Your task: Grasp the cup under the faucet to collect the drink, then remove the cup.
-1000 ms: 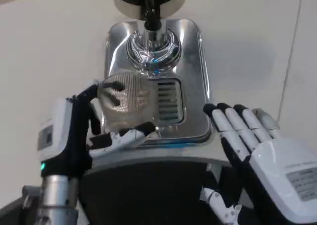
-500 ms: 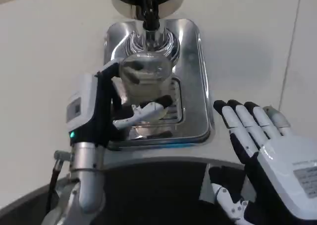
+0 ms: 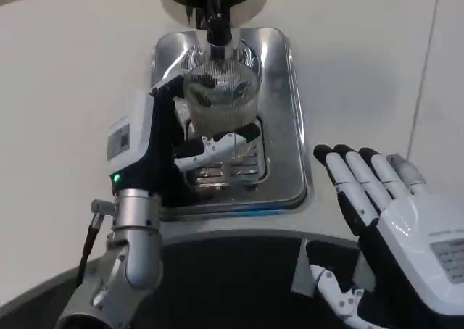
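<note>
The left hand's fingers (image 3: pixel 217 142) wrap the ribbed clear cup (image 3: pixel 221 97): a white and black finger crosses the cup's near side low down, and a dark one reaches round its left side by the rim. The left hand (image 3: pixel 156 144) holds the cup upright over the far half of the metal drip tray (image 3: pixel 290 126), directly beneath the dark faucet (image 3: pixel 216 21), whose spout sits just above the cup's rim. Whether the cup's base touches the tray I cannot tell. Just near of the cup lies the tray's slotted grate (image 3: pixel 239 166), partly covered by the finger. The hand's white back faces left, with a small green light near the wrist, and the silver forearm runs down toward the near left corner of the table (image 3: pixel 65 90).

The right hand's fingers (image 3: pixel 359 180) are stretched out flat and slightly apart, holding nothing, tips pointing to the far edge. The right hand (image 3: pixel 395 220) lies just beside the tray's near right corner, over the table's near edge, well apart from the cup.

The tray sits at the middle of the white table, with the faucet's dark round body at its far edge.
</note>
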{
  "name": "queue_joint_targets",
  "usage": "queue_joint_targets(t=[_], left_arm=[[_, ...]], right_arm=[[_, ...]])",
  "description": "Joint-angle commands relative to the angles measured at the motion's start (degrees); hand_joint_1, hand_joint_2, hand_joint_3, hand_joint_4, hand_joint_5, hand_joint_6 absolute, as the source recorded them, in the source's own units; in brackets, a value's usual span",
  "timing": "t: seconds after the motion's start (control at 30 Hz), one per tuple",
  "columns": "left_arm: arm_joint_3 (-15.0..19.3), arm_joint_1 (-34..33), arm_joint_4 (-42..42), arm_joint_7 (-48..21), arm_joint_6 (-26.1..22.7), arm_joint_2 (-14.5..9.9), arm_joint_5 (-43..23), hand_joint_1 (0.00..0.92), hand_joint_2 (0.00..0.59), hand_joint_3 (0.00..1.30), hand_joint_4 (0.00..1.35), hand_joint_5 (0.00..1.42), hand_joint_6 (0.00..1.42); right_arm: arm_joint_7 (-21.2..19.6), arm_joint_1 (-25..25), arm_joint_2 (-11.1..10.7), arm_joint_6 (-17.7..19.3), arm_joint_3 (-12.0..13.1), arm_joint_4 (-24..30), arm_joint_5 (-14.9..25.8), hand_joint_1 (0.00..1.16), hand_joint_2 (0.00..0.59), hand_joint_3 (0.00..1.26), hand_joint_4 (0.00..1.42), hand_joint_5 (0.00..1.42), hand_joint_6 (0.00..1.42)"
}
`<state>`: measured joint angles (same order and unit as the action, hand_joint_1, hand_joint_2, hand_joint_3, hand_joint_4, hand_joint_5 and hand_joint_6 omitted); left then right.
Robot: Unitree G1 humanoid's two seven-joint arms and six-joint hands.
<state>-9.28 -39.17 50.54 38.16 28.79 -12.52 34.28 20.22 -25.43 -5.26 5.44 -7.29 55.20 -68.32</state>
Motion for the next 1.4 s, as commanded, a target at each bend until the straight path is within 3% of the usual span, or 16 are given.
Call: queue_joint_targets(t=[0.03, 0.07, 0.13, 0.2, 0.27, 0.43, 0.53, 0.77, 0.9, 1.07, 1.4], left_arm=[[-1.7, 1.0, -0.4, 0.4, 0.7, -1.9, 0.6, 0.521, 0.036, 0.62, 0.51, 0.81, 0.99], [-1.8, 1.4, -0.7, -0.4, 1.0, -2.3, 0.1, 0.395, 0.029, 0.47, 0.34, 0.69, 0.87], [-1.8, 1.9, -1.0, -1.9, 1.5, -2.8, -0.8, 0.292, 0.020, 0.32, 0.12, 0.51, 0.59], [-1.7, 2.2, -1.3, -2.9, 1.9, -3.3, -1.3, 0.243, 0.026, 0.23, 0.03, 0.42, 0.42], [-1.6, 2.5, -2.0, -3.6, 2.3, -3.6, -1.6, 0.216, 0.024, 0.19, 0.00, 0.37, 0.35], [-1.5, 4.3, -5.9, -4.7, 2.4, -4.7, -1.8, 0.196, 0.024, 0.14, 0.00, 0.33, 0.30], [-0.9, 6.6, -9.7, -5.5, 2.1, -5.7, -2.2, 0.184, 0.025, 0.12, 0.00, 0.30, 0.27], [5.0, 21.7, -28.5, -9.1, 0.1, -10.5, -4.2, 0.186, 0.029, 0.10, 0.00, 0.26, 0.23], [8.5, 31.1, -37.1, -10.9, -1.0, -11.9, -4.6, 0.189, 0.038, 0.10, 0.00, 0.25, 0.22], [11.4, 40.2, -43.2, -12.9, -1.9, -12.1, -5.0, 0.189, 0.045, 0.10, 0.00, 0.25, 0.22], [14.2, 47.7, -46.1, -15.2, -1.8, -11.4, -5.3, 0.185, 0.056, 0.10, 0.00, 0.27, 0.26]], right_arm=[[0.2, -0.6, 0.1, 0.2, -0.2, 0.5, 0.2, 0.30, 0.548, 0.00, 0.00, 0.00, 0.00], [0.1, -0.7, 0.1, 0.3, -0.3, 0.4, 0.3, 0.30, 0.548, 0.00, 0.00, 0.00, 0.00], [-0.1, -0.9, 0.1, 0.4, -0.4, 0.3, 0.4, 0.30, 0.548, 0.00, 0.00, 0.00, 0.00], [-0.5, -1.1, 0.1, 0.6, -0.4, 0.3, 0.5, 0.30, 0.548, 0.00, 0.00, 0.00, 0.00], [-0.9, -1.3, 0.0, 0.7, -0.4, 0.3, 0.7, 0.30, 0.548, 0.00, 0.00, 0.00, 0.00], [-1.9, -2.4, -0.3, 1.3, 0.0, 1.0, 1.7, 0.30, 0.548, 0.00, 0.00, 0.00, 0.00], [-1.9, -1.8, 0.6, 0.8, 0.0, 1.3, 2.6, 0.30, 0.548, 0.00, 0.00, 0.00, 0.00], [0.7, 6.0, 5.3, -4.5, -0.4, 1.7, 7.7, 0.30, 0.548, 0.00, 0.00, 0.00, 0.00], [2.1, 10.5, 6.4, -7.6, 0.1, 1.7, 11.5, 0.30, 0.544, 0.00, 0.00, 0.00, 0.00], [2.4, 15.6, 6.5, -10.7, 1.3, 0.2, 18.4, 0.33, 0.545, 0.00, 0.00, 0.00, 0.00], [4.5, 24.8, 6.7, -19.7, 2.4, 1.7, 30.1, 0.36, 0.549, 0.00, 0.00, 0.00, 0.00]])
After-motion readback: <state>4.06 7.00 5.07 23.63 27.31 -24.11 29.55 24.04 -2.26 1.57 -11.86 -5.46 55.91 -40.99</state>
